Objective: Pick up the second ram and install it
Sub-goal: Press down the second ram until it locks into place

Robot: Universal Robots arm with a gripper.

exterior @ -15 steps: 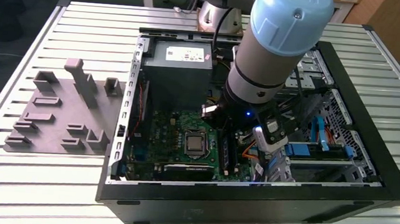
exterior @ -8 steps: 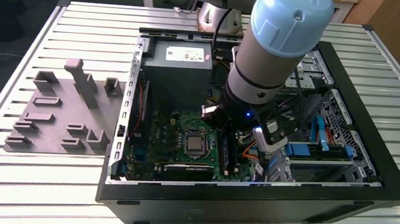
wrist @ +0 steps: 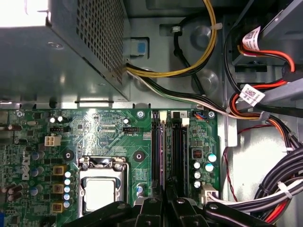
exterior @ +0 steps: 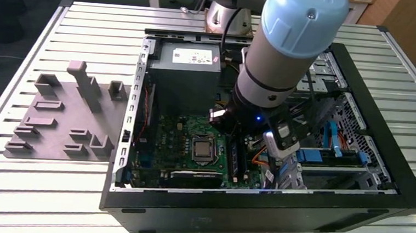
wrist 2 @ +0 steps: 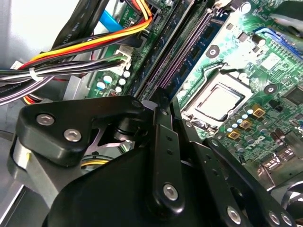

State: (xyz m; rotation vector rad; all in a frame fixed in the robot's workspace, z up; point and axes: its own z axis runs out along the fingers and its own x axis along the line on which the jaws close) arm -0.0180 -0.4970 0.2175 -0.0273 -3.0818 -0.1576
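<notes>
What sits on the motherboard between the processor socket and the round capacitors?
Two long black memory slots, running side by side, lie between the processor socket and the capacitors, as the first wrist view shows.

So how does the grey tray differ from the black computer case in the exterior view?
The grey tray is a low plate with raised blocks; the black computer case is a deep open box holding a motherboard. The tray lies at the exterior view's left, apart from the arm; the arm reaches down into the case. Both rest on the slatted table.
</notes>
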